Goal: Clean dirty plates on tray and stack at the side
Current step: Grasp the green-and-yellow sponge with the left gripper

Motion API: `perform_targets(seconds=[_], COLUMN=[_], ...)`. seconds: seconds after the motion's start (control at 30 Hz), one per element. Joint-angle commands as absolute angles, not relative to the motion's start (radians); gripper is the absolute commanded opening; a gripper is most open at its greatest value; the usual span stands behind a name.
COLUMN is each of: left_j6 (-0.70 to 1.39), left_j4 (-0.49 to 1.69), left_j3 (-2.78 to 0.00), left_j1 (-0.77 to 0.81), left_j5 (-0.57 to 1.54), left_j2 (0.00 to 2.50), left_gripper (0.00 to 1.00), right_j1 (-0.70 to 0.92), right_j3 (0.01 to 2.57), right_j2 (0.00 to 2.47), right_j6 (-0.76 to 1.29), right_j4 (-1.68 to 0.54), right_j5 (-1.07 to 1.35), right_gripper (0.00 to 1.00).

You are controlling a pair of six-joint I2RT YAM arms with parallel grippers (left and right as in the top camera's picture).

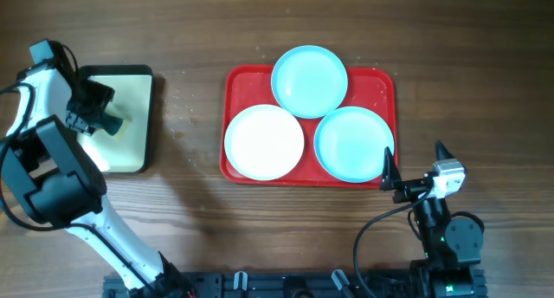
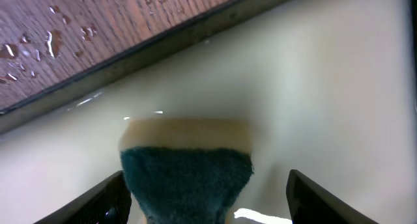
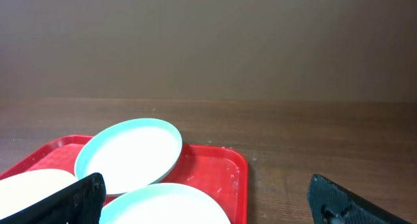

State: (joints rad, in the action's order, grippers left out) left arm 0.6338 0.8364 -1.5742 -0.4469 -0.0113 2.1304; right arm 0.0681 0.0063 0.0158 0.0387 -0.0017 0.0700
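Note:
The red tray (image 1: 378, 88) lies at the middle of the table with three plates on it: a sky-blue plate (image 1: 309, 80) at the back, a white plate (image 1: 264, 142) at front left, a sky-blue plate (image 1: 352, 143) at front right. In the right wrist view the tray (image 3: 221, 165) and both blue plates (image 3: 130, 155) (image 3: 169, 208) show. My left gripper (image 1: 111, 123) is open over the cream tray, its fingers either side of a green-and-yellow sponge (image 2: 186, 172). My right gripper (image 1: 414, 170) is open and empty just right of the red tray's front right corner.
The black-rimmed cream tray (image 1: 130, 94) sits at the left with the sponge on it. Water drops lie on the wood (image 2: 39, 45) beside it and between the two trays (image 1: 182, 116). White specks dot the red tray's right side.

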Motion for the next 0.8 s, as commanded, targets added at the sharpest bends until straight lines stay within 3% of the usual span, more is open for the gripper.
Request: perform_targets(seconds=[0.0, 0.1, 0.17, 0.2, 0.27, 0.4, 0.43, 0.47, 0.5, 0.7, 0.73, 0.77], left_j6=[0.637, 0.637, 0.637, 0.637, 0.637, 0.637, 0.637, 0.637, 0.637, 0.637, 0.637, 0.637], left_j4=[0.835, 0.828, 0.822, 0.820, 0.818, 0.821, 0.824, 0.836, 0.852, 0.978, 0.980, 0.980], left_j3=[-1.580, -1.580, -1.580, -1.580, -1.580, -1.580, -1.580, -1.580, -1.580, -1.580, -1.580, -1.580], left_j1=[-0.446, -0.446, -0.446, -0.446, -0.446, -0.446, -0.446, -0.446, -0.446, -0.445, -0.445, -0.445], left_j5=[-0.042, -0.044, -0.047, -0.047, -0.047, -0.046, -0.046, -0.036, -0.022, 0.162, 0.164, 0.164], left_j2=[2.177, 2.200, 2.202, 2.202, 2.202, 2.202, 2.202, 2.201, 2.202, 2.202, 2.201, 2.202], left_gripper=[0.74, 0.70, 0.46, 0.27, 0.04, 0.04, 0.19, 0.76, 1.00, 0.97, 0.82, 0.59], right_j1=[0.063, 0.063, 0.063, 0.063, 0.063, 0.063, 0.063, 0.063, 0.063, 0.063, 0.063, 0.063], right_j3=[0.005, 0.005, 0.005, 0.005, 0.005, 0.005, 0.005, 0.005, 0.005, 0.005, 0.005, 0.005], right_j2=[0.010, 0.010, 0.010, 0.010, 0.010, 0.010, 0.010, 0.010, 0.010, 0.010, 0.010, 0.010], right_j6=[0.027, 0.027, 0.027, 0.027, 0.027, 0.027, 0.027, 0.027, 0.027, 0.027, 0.027, 0.027], right_j4=[0.001, 0.001, 0.001, 0.001, 0.001, 0.001, 0.001, 0.001, 0.001, 0.001, 0.001, 0.001], right_j5=[0.059, 0.059, 0.059, 0.059, 0.059, 0.059, 0.059, 0.059, 0.059, 0.059, 0.059, 0.059], right_gripper=[1.00, 1.00, 1.00, 1.00, 1.00, 1.00, 1.00, 1.00, 1.00, 1.00, 1.00, 1.00])
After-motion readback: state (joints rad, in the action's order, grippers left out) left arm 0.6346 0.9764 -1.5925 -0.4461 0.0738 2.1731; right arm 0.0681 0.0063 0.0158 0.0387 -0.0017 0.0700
